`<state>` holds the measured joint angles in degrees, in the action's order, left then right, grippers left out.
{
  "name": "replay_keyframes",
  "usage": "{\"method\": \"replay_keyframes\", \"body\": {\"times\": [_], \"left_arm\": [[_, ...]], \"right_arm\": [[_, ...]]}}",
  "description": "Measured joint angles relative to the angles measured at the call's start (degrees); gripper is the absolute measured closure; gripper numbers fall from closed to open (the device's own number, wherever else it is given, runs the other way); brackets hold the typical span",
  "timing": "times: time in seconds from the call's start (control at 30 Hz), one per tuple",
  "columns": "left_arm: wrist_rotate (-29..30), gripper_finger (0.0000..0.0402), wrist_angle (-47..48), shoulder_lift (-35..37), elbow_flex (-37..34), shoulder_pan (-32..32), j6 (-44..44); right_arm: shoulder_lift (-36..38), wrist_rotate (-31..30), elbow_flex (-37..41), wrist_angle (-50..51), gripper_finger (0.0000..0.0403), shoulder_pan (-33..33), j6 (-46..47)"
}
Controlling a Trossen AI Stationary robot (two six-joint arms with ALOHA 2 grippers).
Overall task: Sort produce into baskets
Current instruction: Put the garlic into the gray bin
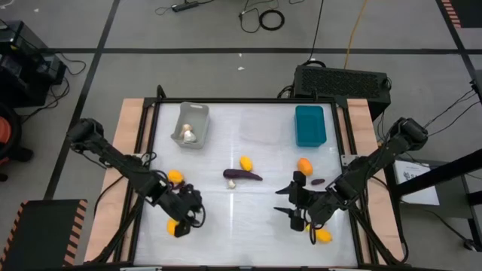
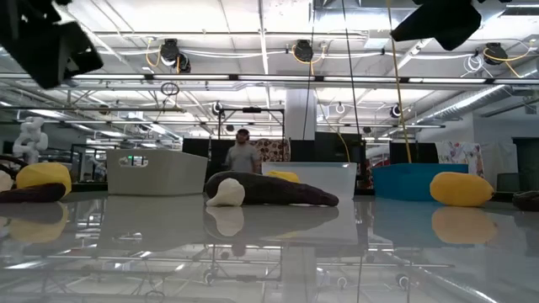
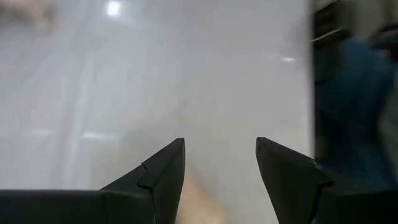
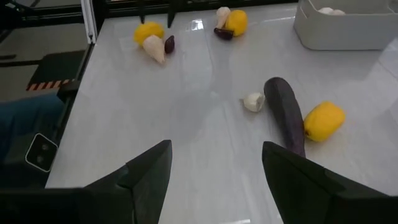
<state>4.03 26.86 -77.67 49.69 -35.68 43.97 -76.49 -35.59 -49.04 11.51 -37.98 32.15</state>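
Note:
Produce lies scattered on the white table: a dark purple eggplant (image 1: 242, 175) (image 4: 285, 112) with a small white garlic bulb beside it, and yellow fruits (image 1: 245, 162) (image 1: 175, 177) (image 1: 304, 165). The grey basket (image 1: 190, 125) holds garlic bulbs; a clear basket (image 2: 312, 178) and a teal basket (image 1: 309, 125) stand along the far side. My left gripper (image 1: 194, 213) (image 3: 220, 144) hovers open at the near left, next to a yellow fruit (image 1: 178, 227). My right gripper (image 1: 286, 201) (image 4: 216, 144) hovers open at the near right, pointing toward the eggplant, with bare table between its fingers.
A small purple piece (image 1: 318, 181) and another yellow fruit (image 1: 322, 235) lie by my right arm. A black vented box (image 1: 343, 79) stands behind the table's far right corner. A person (image 2: 243, 153) stands far back in the room.

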Motion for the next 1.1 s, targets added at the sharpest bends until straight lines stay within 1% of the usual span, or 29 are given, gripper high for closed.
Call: {"method": "replay_keyframes", "body": {"times": [0.1,0.27,0.4,0.5,0.67,0.83,0.93,1.1], "left_arm": [[0.65,0.0197,2.09,-0.07,0.0,-1.04,0.77],[0.66,0.0197,2.09,-0.35,0.0,-3.96,0.08],[0.66,0.0192,1.88,-2.13,0.0,-6.04,0.74],[0.66,0.0176,1.31,-4.7,-0.04,-6.91,0.76],[0.41,0.0133,0.07,-9.57,-0.06,-6.33,0.77],[-4.03,0.0094,0.03,-12.23,-0.09,-5.71,0.78],[-4.93,0.0085,0.67,-13.04,-0.09,-5.72,0.78],[-5.26,0.0084,2.08,-13.49,-0.09,-5.71,0.61]], "right_arm": [[0.0,-0.05,0.0,-0.28,0.0161,0.02,0.14],[0.0,-0.05,0.0,-0.64,0.0161,0.31,0.16],[0.0,-0.09,0.0,-0.75,0.0161,0.39,0.16],[0.0,-0.09,0.0,-0.73,0.0161,0.37,0.16],[0.0,-0.09,0.0,-0.7,0.0161,0.37,0.17],[0.0,-0.11,0.0,-0.68,0.0161,0.37,0.62],[0.0,-0.12,0.0,-0.66,0.0161,0.37,0.62],[0.0,-0.14,-0.02,-0.64,0.0161,0.37,0.62]]}}
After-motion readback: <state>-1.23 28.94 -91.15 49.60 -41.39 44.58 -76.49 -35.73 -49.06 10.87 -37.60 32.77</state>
